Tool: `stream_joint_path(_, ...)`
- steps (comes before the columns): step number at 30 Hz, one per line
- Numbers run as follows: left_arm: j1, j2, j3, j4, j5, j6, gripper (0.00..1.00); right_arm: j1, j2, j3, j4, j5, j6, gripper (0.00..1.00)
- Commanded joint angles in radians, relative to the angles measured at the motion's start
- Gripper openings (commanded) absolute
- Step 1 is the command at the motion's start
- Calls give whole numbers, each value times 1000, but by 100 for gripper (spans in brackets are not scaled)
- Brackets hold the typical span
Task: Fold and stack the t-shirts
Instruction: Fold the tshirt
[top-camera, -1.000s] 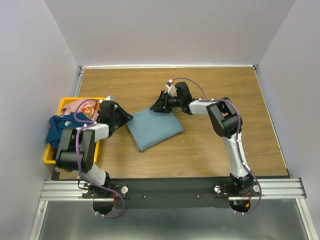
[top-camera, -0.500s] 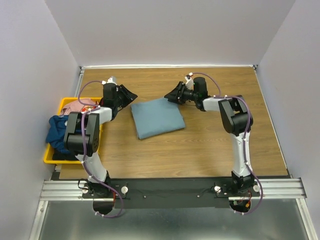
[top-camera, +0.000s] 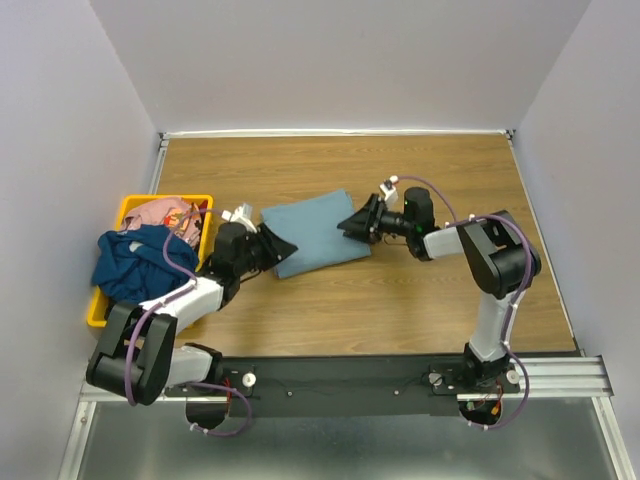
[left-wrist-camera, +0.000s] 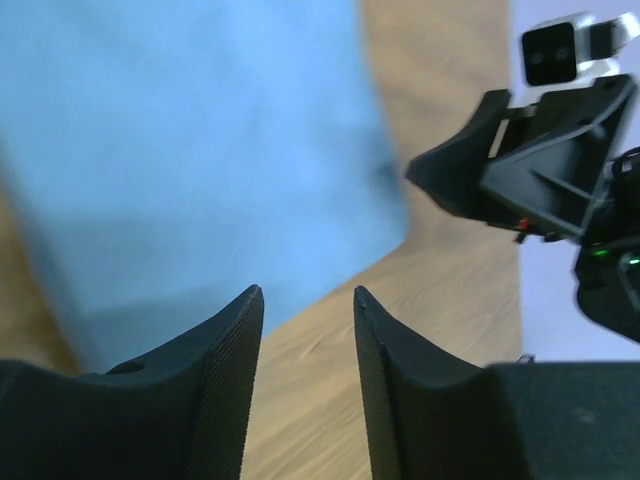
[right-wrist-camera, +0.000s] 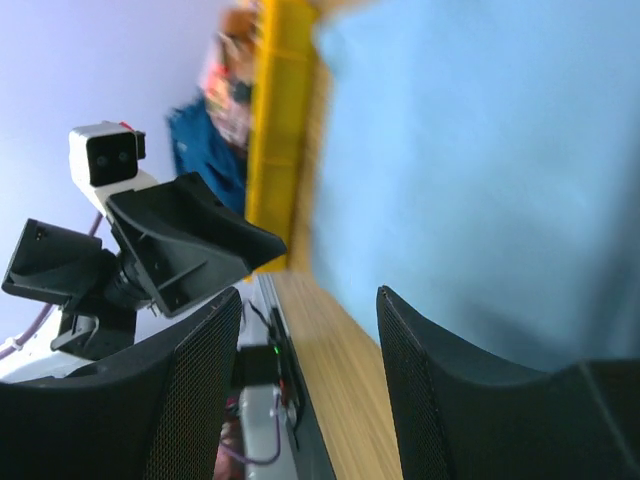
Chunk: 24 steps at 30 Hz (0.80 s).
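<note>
A folded light blue-grey t-shirt (top-camera: 315, 232) lies flat on the wooden table (top-camera: 400, 300); it also shows in the left wrist view (left-wrist-camera: 190, 150) and the right wrist view (right-wrist-camera: 480, 150). My left gripper (top-camera: 284, 246) is open and empty at its near-left corner. My right gripper (top-camera: 352, 224) is open and empty at its right edge. A dark navy t-shirt (top-camera: 130, 264) hangs over the yellow bin (top-camera: 135, 207), with a pink patterned t-shirt (top-camera: 160, 213) behind it.
The yellow bin stands at the table's left edge. Grey walls close in the table on the left, back and right. The metal rail (top-camera: 340, 375) with the arm bases runs along the near edge.
Both grippers have risen and moved to the shirt's near-left corner and right edge. The folded shirt has stayed about where it was half a second ago.
</note>
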Motion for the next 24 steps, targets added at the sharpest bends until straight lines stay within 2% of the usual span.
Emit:
stream_joint_path(1,-2,-8,-141,-3,-2,-106,44,-16,77,-126,51,-49,-13,63)
stream_joint_path(7,36,-2,-197,20,4,-147,38,-93,103,-206,62,-44,-65,63)
stream_joint_path(13,58,-146,-193,-84,-62,-118,35,-76,-27,-198,61,-59,-14,64)
stream_joint_path(15,58,-221,-164,-138,-108,-81,37,-33,-72,-169,61,-50,7,64)
stream_joint_path(18,59,-321,-113,-215,-197,-19,46,54,-95,-105,61,-21,47,66)
stream_joint_path(22,59,-388,-38,-298,-295,72,54,184,-46,6,62,25,79,68)
stream_joint_path(24,59,-398,-4,-336,-333,100,54,240,-2,37,62,66,101,68)
